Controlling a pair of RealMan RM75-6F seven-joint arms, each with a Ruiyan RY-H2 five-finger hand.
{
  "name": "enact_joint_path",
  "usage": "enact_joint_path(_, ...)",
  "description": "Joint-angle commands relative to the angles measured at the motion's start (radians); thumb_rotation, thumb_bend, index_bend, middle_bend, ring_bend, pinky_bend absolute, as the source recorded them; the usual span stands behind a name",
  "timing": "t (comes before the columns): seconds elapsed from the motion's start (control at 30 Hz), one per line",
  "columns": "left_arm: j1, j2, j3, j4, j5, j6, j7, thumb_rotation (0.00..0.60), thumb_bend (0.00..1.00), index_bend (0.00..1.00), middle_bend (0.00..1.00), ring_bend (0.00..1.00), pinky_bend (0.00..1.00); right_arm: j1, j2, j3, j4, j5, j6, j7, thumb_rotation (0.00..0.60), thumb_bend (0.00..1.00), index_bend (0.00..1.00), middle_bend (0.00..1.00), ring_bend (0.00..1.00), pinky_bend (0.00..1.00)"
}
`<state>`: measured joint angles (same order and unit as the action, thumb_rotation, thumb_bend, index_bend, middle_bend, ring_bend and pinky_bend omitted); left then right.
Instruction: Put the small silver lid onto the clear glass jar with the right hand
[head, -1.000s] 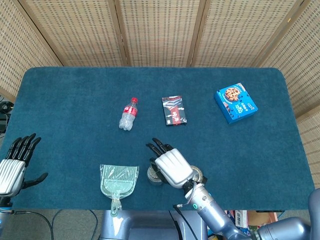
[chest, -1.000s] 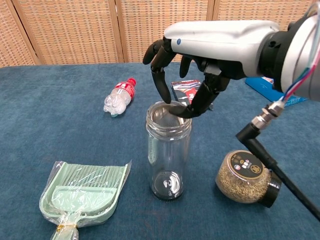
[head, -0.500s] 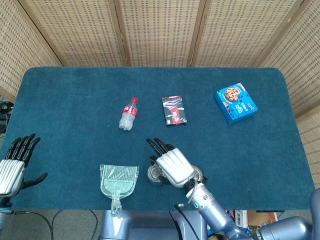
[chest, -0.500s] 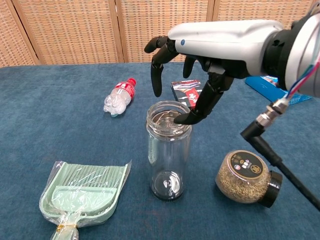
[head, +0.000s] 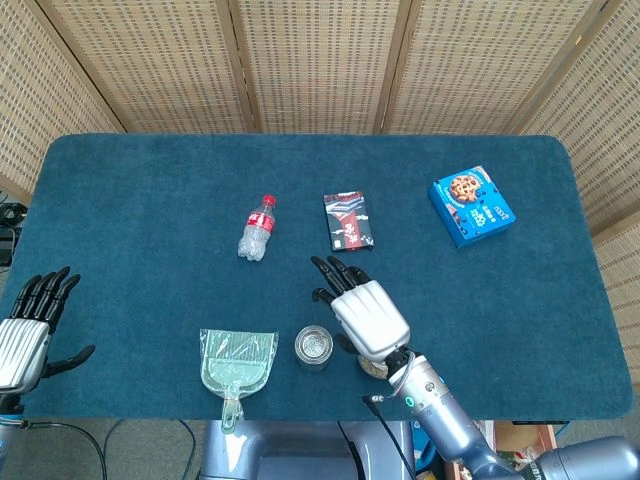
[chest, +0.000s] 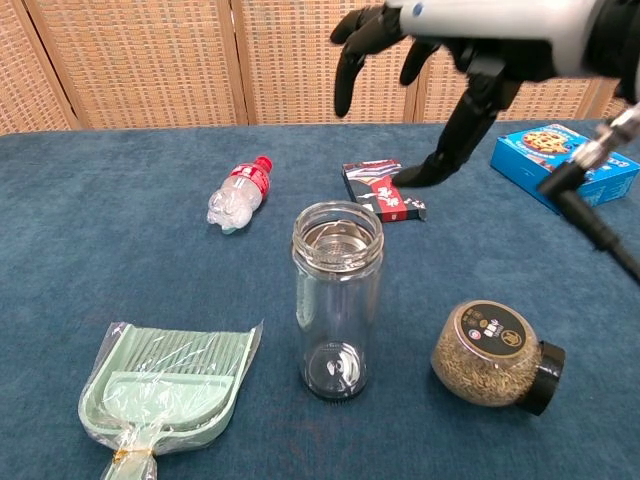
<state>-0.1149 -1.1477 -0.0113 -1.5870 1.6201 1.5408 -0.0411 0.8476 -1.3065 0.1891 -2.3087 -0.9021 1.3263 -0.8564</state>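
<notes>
The clear glass jar (chest: 338, 300) stands upright near the table's front edge, and in the head view the jar (head: 313, 347) shows from above. The small silver lid (chest: 338, 233) lies in the jar's mouth, inside the rim. My right hand (chest: 440, 60) hangs well above and to the right of the jar with its fingers spread, holding nothing. In the head view the right hand (head: 365, 312) sits just right of the jar. My left hand (head: 25, 330) rests at the far left edge, fingers apart and empty.
A green dustpan (chest: 165, 385) lies left of the jar. A seed-filled jar (chest: 495, 355) lies on its side to the right. Further back are a small cola bottle (chest: 238, 193), a dark packet (chest: 385, 190) and a blue cookie box (chest: 560, 160).
My right hand has lifted off the jar's mouth and moved up and to the right. The lid stays on the jar. The left hand has not moved.
</notes>
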Motion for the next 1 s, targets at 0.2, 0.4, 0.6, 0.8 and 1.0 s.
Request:
enact_joint_path(0.2, 0.0, 0.0, -0.002, 0.006, -0.01, -0.004, -0.009, 0.6, 0.19, 0.0, 0.0, 0.0, 0.0, -0.061, 0.113, -0.021, -0.002, -0.047, 0.063, 0.007, 0.6, 0.27, 0.24, 0.0, 0.0, 0.16)
enact_joint_path(0.4, -0.002, -0.007, -0.007, 0.015, -0.023, -0.014, 0.002, 0.6, 0.19, 0.0, 0.0, 0.0, 0.0, -0.166, 0.169, -0.088, 0.103, -0.141, 0.107, 0.114, 0.6, 0.2, 0.17, 0.0, 0.0, 0.11)
enact_joint_path(0.6, -0.003, -0.02, -0.016, 0.027, -0.046, -0.022, 0.027, 0.6, 0.19, 0.0, 0.0, 0.0, 0.0, -0.286, 0.157, -0.172, 0.314, -0.236, 0.128, 0.287, 0.6, 0.16, 0.12, 0.0, 0.0, 0.06)
enact_joint_path(0.8, -0.006, -0.025, -0.015, 0.028, -0.05, -0.031, 0.04, 0.6, 0.19, 0.0, 0.0, 0.0, 0.0, -0.372, 0.122, -0.207, 0.473, -0.312, 0.155, 0.402, 0.6, 0.15, 0.1, 0.0, 0.0, 0.05)
enact_joint_path(1.0, -0.003, -0.026, -0.015, 0.034, -0.06, -0.033, 0.043, 0.6, 0.19, 0.0, 0.0, 0.0, 0.0, -0.444, 0.102, -0.224, 0.541, -0.38, 0.209, 0.458, 0.6, 0.14, 0.1, 0.0, 0.0, 0.04)
